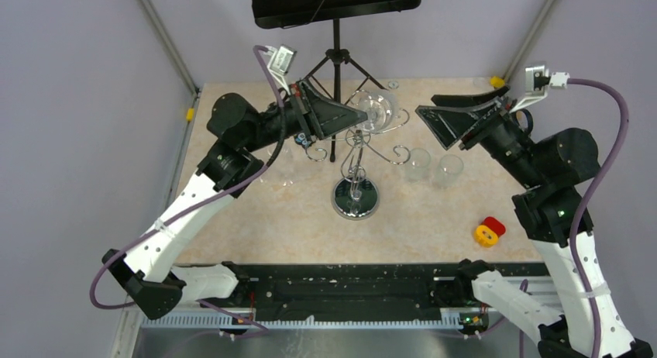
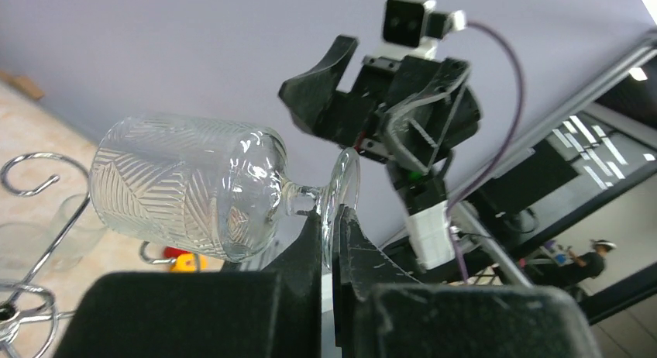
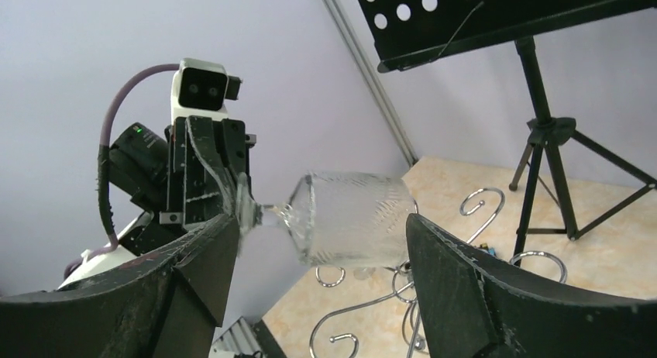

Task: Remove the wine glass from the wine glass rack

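Observation:
A ribbed clear wine glass (image 1: 377,108) lies on its side in the air above the chrome wine glass rack (image 1: 356,197). My left gripper (image 1: 361,117) is shut on the glass's round foot (image 2: 343,189), pinched edge-on between the fingers (image 2: 310,249). The bowl (image 2: 186,187) points away toward the right arm. My right gripper (image 1: 431,125) is open, a short way to the right of the bowl and not touching it. In the right wrist view its fingers (image 3: 457,273) stand wide apart, with the glass (image 3: 352,226) seen between them and beyond.
Two clear tumblers (image 1: 417,163) (image 1: 448,170) stand right of the rack. A red-and-yellow toy (image 1: 489,231) lies at front right. A black tripod music stand (image 1: 335,56) rises behind the rack. The rack's curled hooks (image 3: 480,203) spread below the glass.

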`<act>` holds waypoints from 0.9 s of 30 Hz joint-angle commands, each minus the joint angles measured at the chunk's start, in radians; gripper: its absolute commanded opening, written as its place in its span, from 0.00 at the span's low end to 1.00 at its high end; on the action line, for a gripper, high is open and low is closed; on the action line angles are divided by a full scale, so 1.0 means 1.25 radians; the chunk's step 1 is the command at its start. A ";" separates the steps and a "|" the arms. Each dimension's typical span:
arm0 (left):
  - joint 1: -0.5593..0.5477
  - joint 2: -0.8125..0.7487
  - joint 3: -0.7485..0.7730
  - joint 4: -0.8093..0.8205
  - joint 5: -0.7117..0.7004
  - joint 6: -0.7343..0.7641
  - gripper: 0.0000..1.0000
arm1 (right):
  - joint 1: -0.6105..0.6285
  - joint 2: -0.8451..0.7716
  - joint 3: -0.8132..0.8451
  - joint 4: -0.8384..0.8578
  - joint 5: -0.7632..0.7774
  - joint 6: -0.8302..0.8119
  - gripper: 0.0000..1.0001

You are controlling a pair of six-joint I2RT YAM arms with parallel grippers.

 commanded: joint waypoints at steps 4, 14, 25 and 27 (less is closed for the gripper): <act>0.047 -0.057 -0.065 0.406 0.084 -0.274 0.00 | 0.006 0.000 -0.048 0.114 -0.023 0.054 0.84; 0.066 -0.067 -0.106 0.621 0.078 -0.498 0.00 | 0.006 0.031 -0.166 0.579 -0.267 0.285 0.84; 0.066 -0.069 -0.111 0.670 0.077 -0.547 0.00 | 0.007 0.086 -0.195 1.013 -0.398 0.506 0.58; 0.067 -0.065 -0.110 0.678 0.079 -0.558 0.00 | 0.007 0.094 -0.186 1.021 -0.404 0.508 0.56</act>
